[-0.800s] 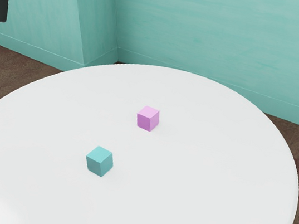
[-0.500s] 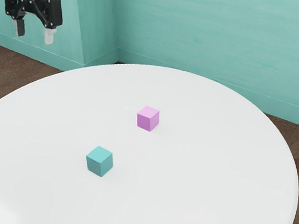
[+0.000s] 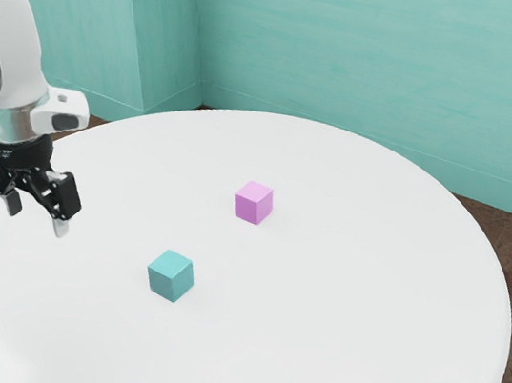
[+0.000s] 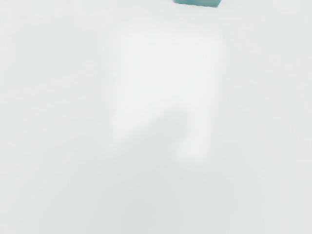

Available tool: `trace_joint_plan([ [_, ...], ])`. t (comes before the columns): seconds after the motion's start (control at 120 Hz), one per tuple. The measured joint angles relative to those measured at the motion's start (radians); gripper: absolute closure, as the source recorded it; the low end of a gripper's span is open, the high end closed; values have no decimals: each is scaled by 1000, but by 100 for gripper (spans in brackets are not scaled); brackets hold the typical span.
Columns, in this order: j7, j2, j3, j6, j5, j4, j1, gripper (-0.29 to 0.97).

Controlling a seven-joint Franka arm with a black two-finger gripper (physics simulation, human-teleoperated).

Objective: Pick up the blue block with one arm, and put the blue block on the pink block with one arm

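Pincer [image 3: 35, 216]: spread apart, empty, hung above table [image 3: 366, 295] near its edge at exterior view's left. Arm [image 3: 5, 67] above it: cut off by frame. Blue block [image 3: 170, 275]: on table toward near edge, well apart from pincer, untouched. Pink block [image 3: 253, 202]: near table's centre, apart from blue block. Wrist view: mere sliver of blue block [image 4: 196, 2], rest cut off.

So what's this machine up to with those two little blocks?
A robot arm is meant to stack the blue block on the pink block. Neither step is done yet. Its gripper hangs open and holds nothing, above the white table, toward the exterior view's left of the blue block. Both blocks sit apart on the table.
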Motion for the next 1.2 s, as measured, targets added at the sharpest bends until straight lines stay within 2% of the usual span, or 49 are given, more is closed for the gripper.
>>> trace_joint_plan([
  [0.075, 4, 168, -24, 124, -13, -3, 4, 2],
  [0.167, 2, 355, -61, 234, -48, 67, 7, 2],
  [0.317, -9, 539, -62, 345, -136, 157, 9, 2],
  [0.392, -6, 619, -51, 410, -141, 166, 7, 2],
  [0.508, 13, 668, -42, 486, -130, 173, 6, 2],
  [0.625, 45, 682, -37, 529, -205, 173, 8, 2],
  [0.725, 67, 710, -35, 552, -237, 174, 12, 2],
  [0.942, 139, 736, -33, 591, -131, 177, -10, 3],
  [1.067, 180, 751, -21, 607, -112, 208, -18, 3],
  [1.2, 215, 836, 21, 594, -122, 323, 3, 3],
])
